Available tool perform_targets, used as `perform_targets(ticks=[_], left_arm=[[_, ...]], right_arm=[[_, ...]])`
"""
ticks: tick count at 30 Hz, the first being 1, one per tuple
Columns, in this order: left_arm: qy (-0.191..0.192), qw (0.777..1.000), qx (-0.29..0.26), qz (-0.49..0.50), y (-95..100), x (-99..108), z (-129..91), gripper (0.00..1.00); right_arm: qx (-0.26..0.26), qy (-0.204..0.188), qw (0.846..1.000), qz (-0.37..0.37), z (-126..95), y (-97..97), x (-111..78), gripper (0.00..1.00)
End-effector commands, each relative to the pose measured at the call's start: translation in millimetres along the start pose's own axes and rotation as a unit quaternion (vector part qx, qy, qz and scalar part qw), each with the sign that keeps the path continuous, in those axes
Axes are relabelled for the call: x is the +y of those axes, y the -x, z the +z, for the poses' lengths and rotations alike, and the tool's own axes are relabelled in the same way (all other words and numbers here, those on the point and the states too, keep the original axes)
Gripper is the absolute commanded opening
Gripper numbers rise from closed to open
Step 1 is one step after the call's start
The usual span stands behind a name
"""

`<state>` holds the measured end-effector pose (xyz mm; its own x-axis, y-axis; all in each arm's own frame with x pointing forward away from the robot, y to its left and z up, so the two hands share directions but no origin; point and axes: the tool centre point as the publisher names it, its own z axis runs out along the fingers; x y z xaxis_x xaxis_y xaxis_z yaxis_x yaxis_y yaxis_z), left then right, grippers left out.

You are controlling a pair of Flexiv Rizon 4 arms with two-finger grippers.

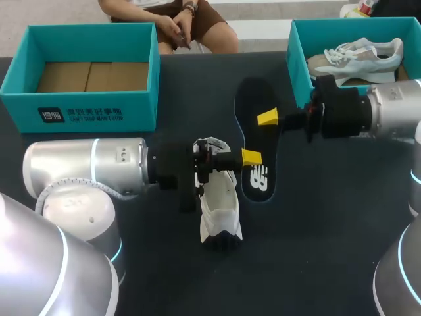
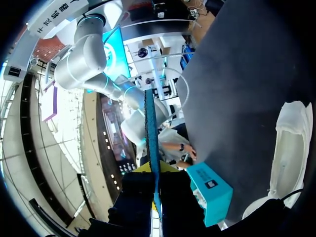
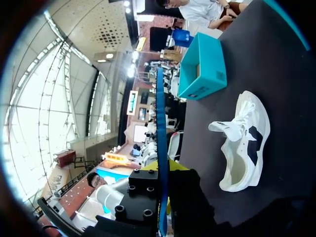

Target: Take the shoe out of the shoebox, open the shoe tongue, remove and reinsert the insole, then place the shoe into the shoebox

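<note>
**Both end effectors clamped on the insole, white shoe out on the counter**

The dark counter (image 1: 329,217) carries two teal boxes along its far side. The left shoebox (image 1: 92,108) shows only its cardboard floor, and the right shoebox (image 1: 299,59) has a pale grey shoe (image 1: 358,56) inside.

Only the head view takes in both boxes and the flat black face of the insole (image 1: 255,141). Each wrist view sees the insole edge-on, as a thin blue strip running ahead from between that arm's fingers.

The white shoe (image 1: 217,210) lies near the counter's middle, outside both boxes and under the left arm's wrist. The right wrist view shows its opening and laces. The insole is just beside it, toward the right arm. I cannot tell whether it rests on the counter.

The left end effector (image 1: 251,157) is closed on the insole's left edge near its near end. The right end effector (image 1: 267,118) is closed on the right edge, farther along.
</note>
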<state>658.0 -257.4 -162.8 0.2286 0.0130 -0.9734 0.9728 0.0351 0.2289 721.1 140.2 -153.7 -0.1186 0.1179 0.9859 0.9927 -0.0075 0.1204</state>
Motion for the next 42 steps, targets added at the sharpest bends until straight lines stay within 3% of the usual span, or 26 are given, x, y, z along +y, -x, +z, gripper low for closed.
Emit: perform_targets(ticks=[1,17,42], left_arm=[[0.004,1.0,0.009,0.0,1.5,0,-5,1.0],[-0.006,0.999,0.034,-0.007,-2.0,7,-39,1.0],[0.015,0.999,0.041,-0.006,11.4,26,-51,1.0]], right_arm=[[-0.003,-0.006,1.0,0.002,3,1.3,4.5,0.0],[-0.001,0.002,1.0,0.007,-3,7.5,5.1,0.0],[0.007,-0.003,0.999,0.044,-3,15.9,4.9,0.0]])
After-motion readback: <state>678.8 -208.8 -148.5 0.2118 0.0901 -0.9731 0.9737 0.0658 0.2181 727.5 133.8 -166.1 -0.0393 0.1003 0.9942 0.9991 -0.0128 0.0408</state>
